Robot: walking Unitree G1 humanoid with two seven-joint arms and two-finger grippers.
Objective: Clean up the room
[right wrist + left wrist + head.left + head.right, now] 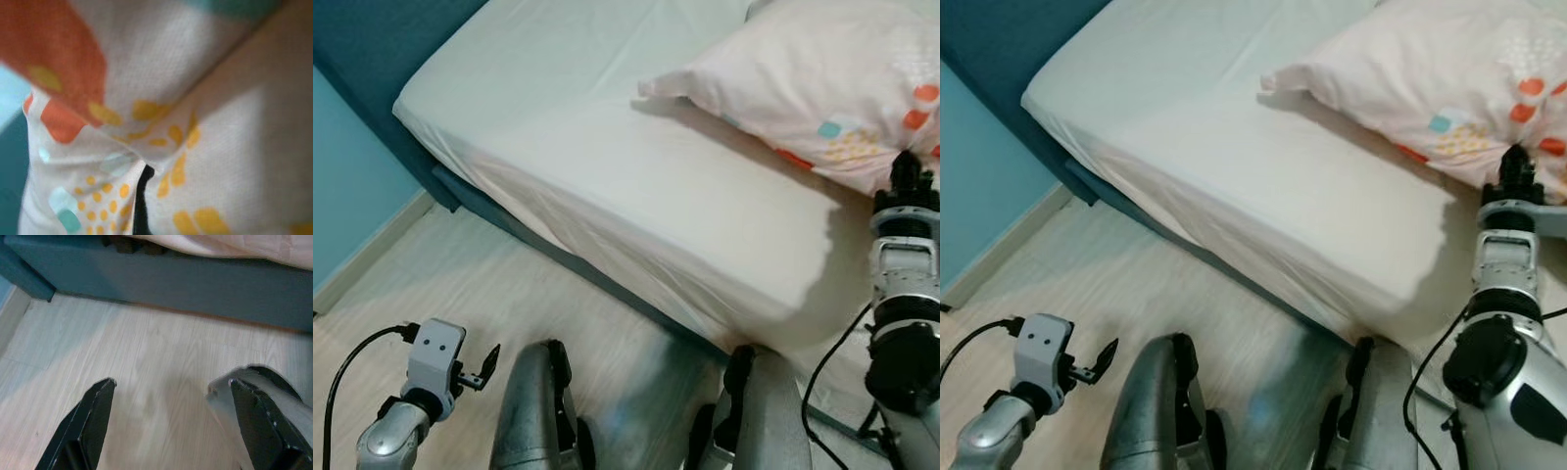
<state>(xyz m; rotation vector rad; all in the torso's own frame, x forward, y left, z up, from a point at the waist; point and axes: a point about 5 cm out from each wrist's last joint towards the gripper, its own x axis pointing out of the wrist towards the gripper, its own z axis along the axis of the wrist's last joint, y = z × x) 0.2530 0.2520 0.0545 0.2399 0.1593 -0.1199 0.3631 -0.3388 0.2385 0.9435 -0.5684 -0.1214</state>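
Note:
A pale pillow (822,78) printed with orange, teal and yellow spots lies at the right end of the bed (607,166), on a white sheet. My right gripper (907,168) reaches up to the pillow's near edge. In the right wrist view the spotted fabric (161,122) is bunched and creased right against the camera, with a dark sliver of finger (140,205) under it, so the gripper is shut on the pillow. My left gripper (171,382) hangs low over the wooden floor (146,357), open and holding nothing.
The bed's dark teal frame (509,220) runs diagonally along the floor. A teal wall and pale baseboard (372,245) lie to the left. My two grey knees (533,411) stand close to the bed's side. Open floor (460,284) lies between wall and bed.

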